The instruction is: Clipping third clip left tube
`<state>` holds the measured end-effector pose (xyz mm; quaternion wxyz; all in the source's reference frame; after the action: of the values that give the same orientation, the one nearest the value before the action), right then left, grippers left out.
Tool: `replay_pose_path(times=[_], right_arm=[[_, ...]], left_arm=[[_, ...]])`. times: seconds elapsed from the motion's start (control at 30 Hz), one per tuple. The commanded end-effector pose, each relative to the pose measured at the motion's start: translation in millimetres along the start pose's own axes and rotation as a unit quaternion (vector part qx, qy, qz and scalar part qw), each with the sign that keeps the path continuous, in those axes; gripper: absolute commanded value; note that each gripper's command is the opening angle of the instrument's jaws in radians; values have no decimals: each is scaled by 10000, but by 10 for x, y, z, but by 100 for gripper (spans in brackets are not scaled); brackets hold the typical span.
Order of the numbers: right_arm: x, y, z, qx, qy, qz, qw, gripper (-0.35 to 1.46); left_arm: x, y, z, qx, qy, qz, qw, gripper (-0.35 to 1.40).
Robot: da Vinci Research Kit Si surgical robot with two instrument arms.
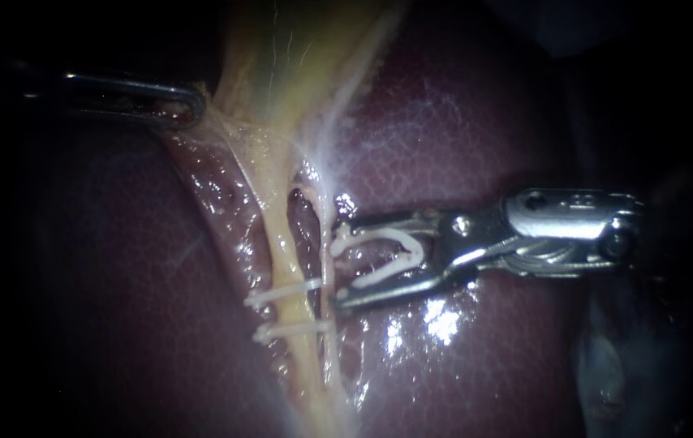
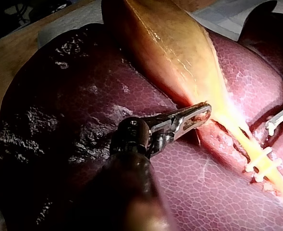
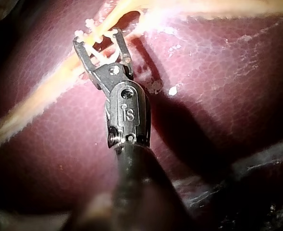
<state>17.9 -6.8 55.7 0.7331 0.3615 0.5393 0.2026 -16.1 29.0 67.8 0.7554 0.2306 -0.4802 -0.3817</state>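
Observation:
A yellow tube (image 1: 283,247) runs down from the gallbladder (image 1: 290,57) over the liver (image 1: 460,146). Two white clips (image 1: 281,294) cross it low down, one just below the other. My right instrument (image 1: 337,264) comes in from the right, its jaws spread wide and carrying an open white clip (image 1: 383,255). The jaw tips stand just right of the tube, a little above the two clips. In the right wrist view the tube (image 3: 45,91) passes right at the tips of the right instrument (image 3: 98,38). My left instrument (image 1: 188,105) is shut on tissue at the gallbladder's narrow end, also seen in the left wrist view (image 2: 199,113).
A thinner pale strand (image 1: 326,243) runs beside the yellow tube, next to the right jaw tips. Wet dark red liver (image 2: 83,96) surrounds the field. A wooden board and white cloth (image 2: 59,24) lie beyond the liver.

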Motion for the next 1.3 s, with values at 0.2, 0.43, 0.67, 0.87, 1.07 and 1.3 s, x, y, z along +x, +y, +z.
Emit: replay_pose_path(times=[0.2,0.43,0.67,0.87,1.07,1.3], right_arm=[[-11,20,10,31,31,252,9997,49],[-33,44,25,125,59,584,9982,49],[-59,56,43,253,-12,792,9965,49],[-66,63,63,351,90,868,9956,50],[-54,63,79,669,410,1052,9914,50],[-26,52,85,935,797,1130,9860,50]], left_arm=[[0,-1,0,-1,-1,-1,10000,-35],[1,-2,0,9,2,0,10000,-35],[1,-3,0,6,2,0,10000,-35],[1,-3,1,4,1,0,10000,-35],[1,-3,1,2,0,1,10000,-35],[1,-3,1,1,0,1,10000,-35]])
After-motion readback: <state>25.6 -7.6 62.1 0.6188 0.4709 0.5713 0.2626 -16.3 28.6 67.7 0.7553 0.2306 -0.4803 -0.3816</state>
